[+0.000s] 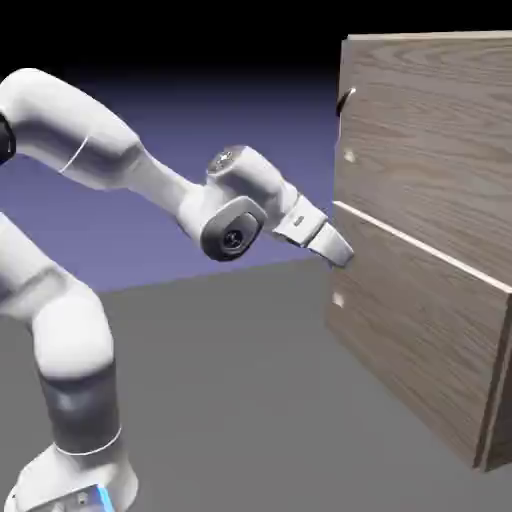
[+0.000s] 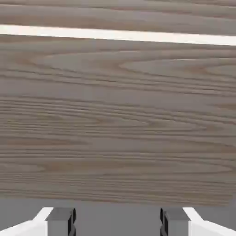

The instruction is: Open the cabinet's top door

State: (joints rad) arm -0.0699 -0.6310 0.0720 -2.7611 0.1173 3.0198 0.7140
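The cabinet point(image 1: 440, 300) of brown wood-grain fills the exterior view's right side. Its top door point(image 1: 430, 130) is shut, with a small dark curved handle point(image 1: 346, 99) high on its left edge. A pale seam point(image 1: 420, 245) parts it from the lower panel point(image 1: 420, 340). My gripper point(image 1: 343, 253) hangs just below the seam at the cabinet's left edge, well under the handle. In the hand view the gripper point(image 2: 117, 221) is open, its grey fingertips point(image 2: 60, 219) wide apart with nothing between them. That view faces the lower panel point(image 2: 115, 115), with the seam point(image 2: 115, 34) near the top.
The grey table point(image 1: 230, 380) stretches between the robot's base and the cabinet. Two small pale fittings point(image 1: 349, 156) sit on the cabinet's left edge, one on each panel. A strip of grey table point(image 2: 115, 209) shows below the wood in the hand view.
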